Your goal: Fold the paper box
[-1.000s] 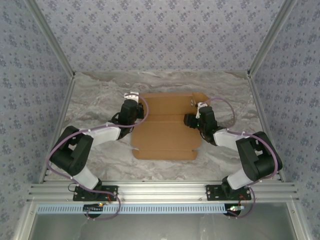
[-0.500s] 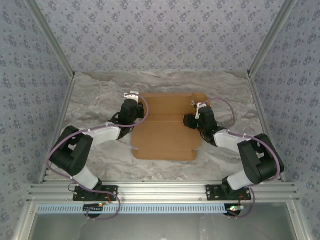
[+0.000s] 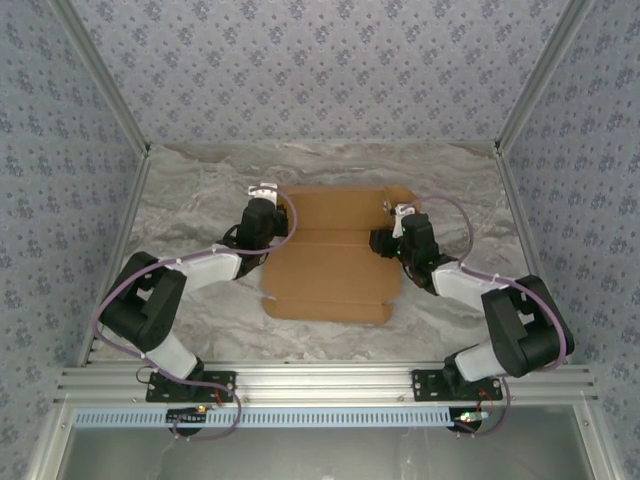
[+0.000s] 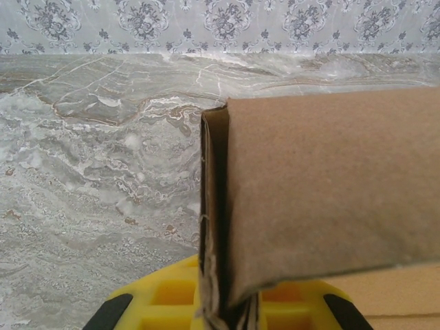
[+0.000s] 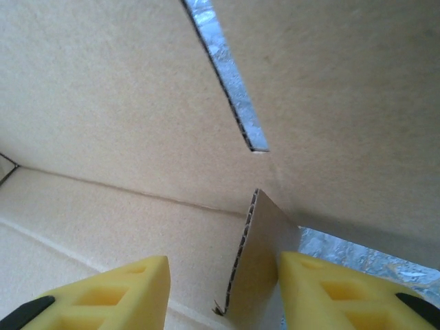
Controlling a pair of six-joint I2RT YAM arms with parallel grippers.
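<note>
The paper box [image 3: 335, 255] is a brown cardboard sheet lying mostly flat in the middle of the table. At its left edge my left gripper [image 3: 272, 200] is shut on a side flap that is folded double and stands upright; in the left wrist view this flap [image 4: 330, 192] rises from between the yellow fingers [image 4: 165, 302]. My right gripper [image 3: 390, 222] is at the sheet's right edge. In the right wrist view its jaws [image 5: 227, 295] stand apart around a small raised flap [image 5: 265, 261]. That flap touches the right finger [image 5: 344, 289], with a gap to the left finger [image 5: 117, 295].
The grey marbled table top [image 3: 190, 210] lies bare round the sheet. Patterned walls and metal posts [image 3: 105, 90] close in the back and sides. A metal rail [image 3: 320, 380] with the arm bases runs along the near edge.
The right jaws have narrowed around the small flap, and the right arm has shifted slightly toward the right. The left arm and its grip have not moved.
</note>
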